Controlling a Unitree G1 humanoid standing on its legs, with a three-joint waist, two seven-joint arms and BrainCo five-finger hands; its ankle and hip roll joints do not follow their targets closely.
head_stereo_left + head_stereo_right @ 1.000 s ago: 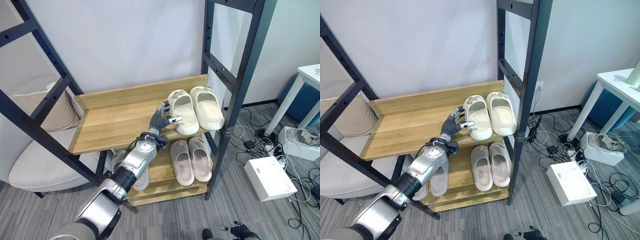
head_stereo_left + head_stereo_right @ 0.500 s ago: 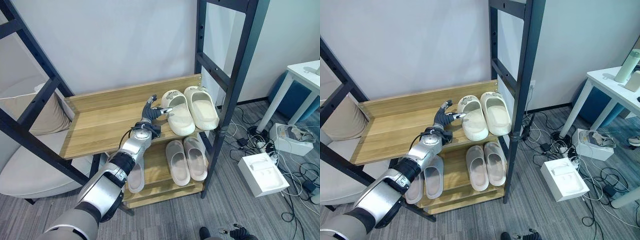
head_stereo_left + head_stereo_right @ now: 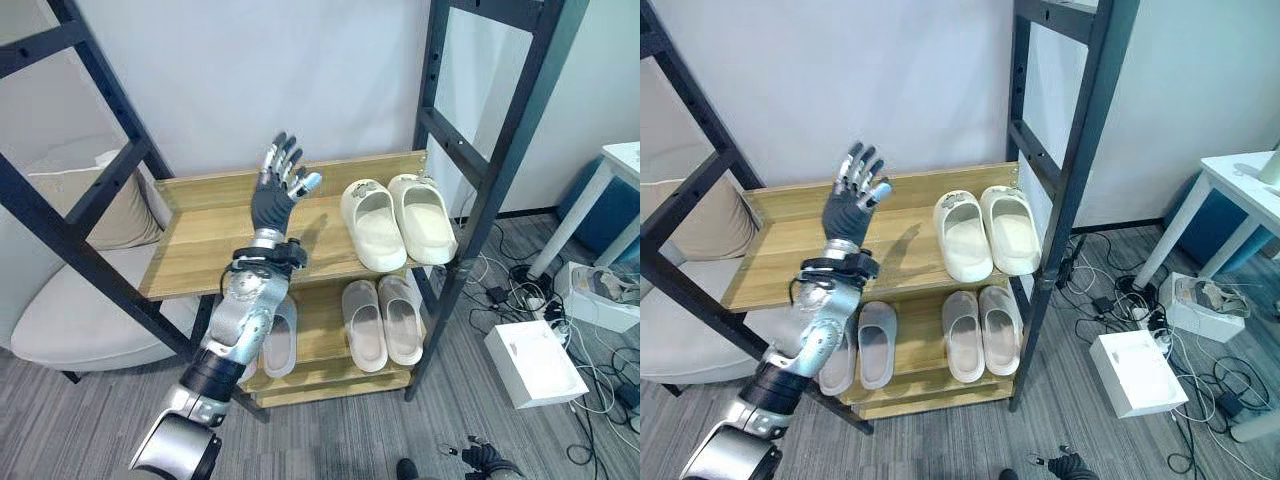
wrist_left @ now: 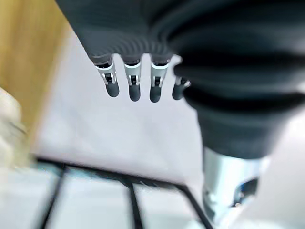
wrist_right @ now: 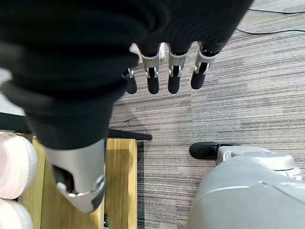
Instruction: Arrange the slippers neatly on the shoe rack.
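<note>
Shoe rack (image 3: 210,255): pale wood-grain shelves, matt; frame of matt black metal. Cream slippers (image 3: 395,220) look like smooth, soft foam, matt. My left hand (image 3: 277,185): silver metallic fingers, dark rubbery tips, ribbed dark cover. Floor (image 3: 330,440): grey, rough-looking carpet with streaky grain. White box (image 3: 535,362): smooth card or plastic.

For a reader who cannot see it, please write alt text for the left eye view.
The robot's left hand is raised with straight fingers above the upper shelf, holding nothing. A cream slipper pair sits at that shelf's right end; the lower shelf holds more slippers.
</note>
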